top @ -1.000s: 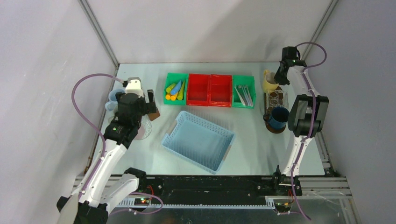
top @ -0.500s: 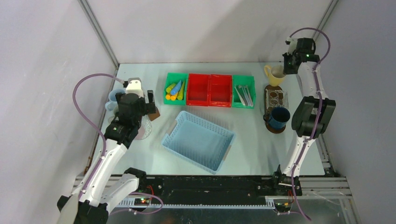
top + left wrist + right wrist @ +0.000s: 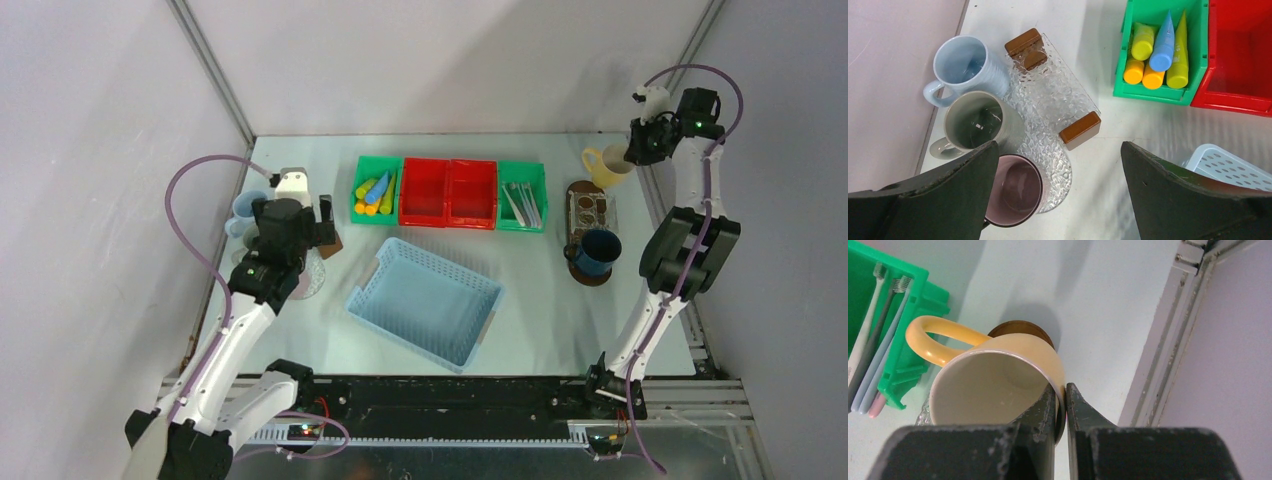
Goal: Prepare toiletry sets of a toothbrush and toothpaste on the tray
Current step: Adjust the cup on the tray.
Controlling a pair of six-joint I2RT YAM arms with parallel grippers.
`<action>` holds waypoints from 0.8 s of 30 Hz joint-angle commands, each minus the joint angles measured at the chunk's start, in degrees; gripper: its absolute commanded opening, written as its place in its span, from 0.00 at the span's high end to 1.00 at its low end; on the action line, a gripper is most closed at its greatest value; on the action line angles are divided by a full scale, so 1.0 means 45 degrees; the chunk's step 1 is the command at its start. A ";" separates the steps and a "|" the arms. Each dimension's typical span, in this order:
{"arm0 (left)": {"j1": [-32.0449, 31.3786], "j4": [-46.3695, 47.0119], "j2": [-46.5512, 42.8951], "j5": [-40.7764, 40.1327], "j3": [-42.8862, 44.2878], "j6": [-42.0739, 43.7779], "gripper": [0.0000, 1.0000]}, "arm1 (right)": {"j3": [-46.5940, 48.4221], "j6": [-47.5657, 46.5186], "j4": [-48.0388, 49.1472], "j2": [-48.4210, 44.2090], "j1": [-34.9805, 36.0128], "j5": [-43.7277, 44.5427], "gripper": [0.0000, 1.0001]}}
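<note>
A light blue basket [image 3: 424,300] lies on the bench [image 3: 540,330], near two red bins [image 3: 448,192] set side by side.

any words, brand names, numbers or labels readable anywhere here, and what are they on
None can be read.
The tubes in the green bin show plain coloured sides, no print.
The cream mug, red bins and blue basket carry no lettering in view.
The toothbrushes are too blurred to tell.
</note>
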 commanded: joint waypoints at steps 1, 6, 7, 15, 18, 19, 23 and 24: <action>0.0058 0.0506 -0.0009 -0.0227 -0.0130 0.0364 0.02 | 0.1049 -0.0970 0.0193 0.0198 -0.0015 -0.1516 1.00; 0.0062 0.0530 0.0043 -0.0189 -0.0135 0.0395 0.02 | 0.1165 -0.1342 -0.0067 0.0505 -0.0068 -0.1701 1.00; 0.0062 0.0521 0.0055 -0.0178 -0.0135 0.0383 0.02 | 0.1165 -0.1435 -0.0147 0.0607 -0.0084 -0.1736 1.00; 0.0061 0.0520 0.0090 -0.0104 -0.0136 0.0398 0.02 | 0.1155 -0.1599 -0.0380 0.1234 0.0048 -0.1863 1.00; 0.0052 0.0524 0.0109 -0.0092 -0.0136 0.0408 0.02 | 0.1172 -0.1786 -0.0517 0.1430 0.0122 -0.1957 1.00; 0.0057 0.0524 0.0122 -0.0099 -0.0141 0.0413 0.02 | 0.1192 -0.1838 -0.0524 0.1472 0.0134 -0.1949 1.00; 0.0050 0.0525 0.0144 -0.0096 -0.0137 0.0417 0.02 | 0.1224 -0.1980 -0.0594 0.1610 0.0179 -0.2124 0.95; 0.0056 0.0525 0.0145 -0.0102 -0.0136 0.0417 0.02 | 0.1224 -0.1995 -0.0615 0.1640 0.0208 -0.2133 0.94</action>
